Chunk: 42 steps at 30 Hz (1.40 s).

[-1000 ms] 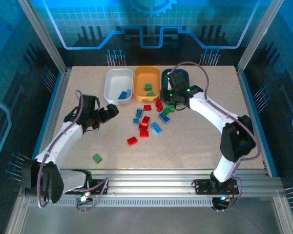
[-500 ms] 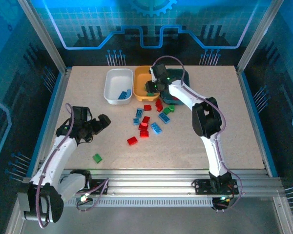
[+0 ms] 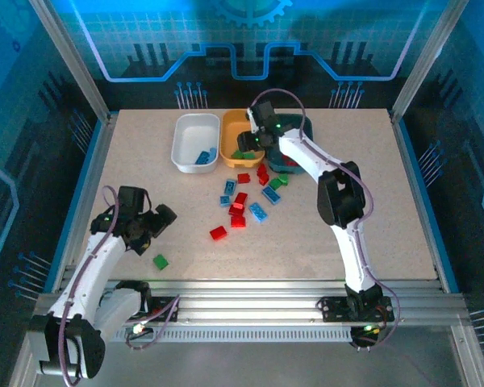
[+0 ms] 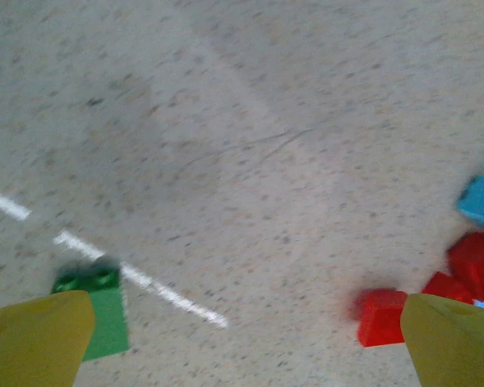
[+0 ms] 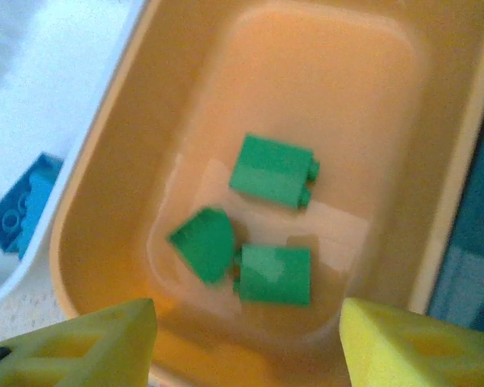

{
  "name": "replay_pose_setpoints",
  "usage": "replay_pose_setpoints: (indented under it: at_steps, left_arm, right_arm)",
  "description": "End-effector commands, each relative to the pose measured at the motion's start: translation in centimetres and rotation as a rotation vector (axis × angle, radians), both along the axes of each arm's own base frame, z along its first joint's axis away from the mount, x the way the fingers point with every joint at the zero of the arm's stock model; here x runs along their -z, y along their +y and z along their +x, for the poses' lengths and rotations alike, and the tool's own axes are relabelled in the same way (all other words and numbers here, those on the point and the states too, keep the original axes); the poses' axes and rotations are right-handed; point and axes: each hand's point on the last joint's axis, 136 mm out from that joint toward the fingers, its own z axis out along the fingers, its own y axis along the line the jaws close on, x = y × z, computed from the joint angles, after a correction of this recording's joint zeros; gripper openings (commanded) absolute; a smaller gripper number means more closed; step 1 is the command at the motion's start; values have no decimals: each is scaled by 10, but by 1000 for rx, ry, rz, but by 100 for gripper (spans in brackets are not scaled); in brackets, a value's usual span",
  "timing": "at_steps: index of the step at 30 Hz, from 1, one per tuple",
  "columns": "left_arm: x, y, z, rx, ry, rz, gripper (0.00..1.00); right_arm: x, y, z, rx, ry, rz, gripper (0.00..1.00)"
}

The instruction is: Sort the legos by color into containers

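Green legos (image 5: 274, 171) beneath wide-open, empty right end effector (image 5: 248, 343)

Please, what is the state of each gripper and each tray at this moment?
Left gripper: open, empty.
Right gripper: open, empty, above orange-yellow plastic tray.
Orange-yellow plastic tray: holds three green studded bricks.
White plastic tray: holds blue bricks.
Dark teal plastic tray: partly behind the right arm, contents unclear.

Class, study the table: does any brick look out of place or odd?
One green brick lies alone near the left gripper, well apart from the central pile of bricks. Nothing looks spilled or damaged; the orange tray holds only green pieces.
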Motion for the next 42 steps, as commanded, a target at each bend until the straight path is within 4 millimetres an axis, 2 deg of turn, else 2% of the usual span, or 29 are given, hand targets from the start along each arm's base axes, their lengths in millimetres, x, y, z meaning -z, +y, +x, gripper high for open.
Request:
replay_pose_setpoints:
  at_steps: [1,7,10,15,17,20,24,36,42]
  left_arm:
    - [20,6,-36,-80,153,7,99]
    - [38,6,-60,-151,286,-6,98]
    - [48,-5,-63,-154,312,-41,94]
    - [56,-5,-66,-151,344,-6,89]
    - [62,-5,-66,-153,342,-7,83]
    - [72,-10,-63,-150,331,-39,75]
    - [80,-13,-57,-123,335,-43,73]
    - [92,-6,-47,-77,327,20,54]
    - [85,-9,-31,-37,270,26,36]
  right_arm:
    - [-46,-1,-27,9,-44,96,63]
    - [-46,-10,-81,15,-4,153,63]
    - [-42,-18,-106,17,5,155,63]
    - [-36,-33,-129,31,13,154,63]
    - [-36,-39,-136,36,12,144,63]
    - [-35,-48,-144,47,6,131,63]
    - [-33,-57,-151,54,10,127,63]
    - [-39,-72,-165,52,2,121,63]
    - [-43,-76,-163,63,-9,116,62]
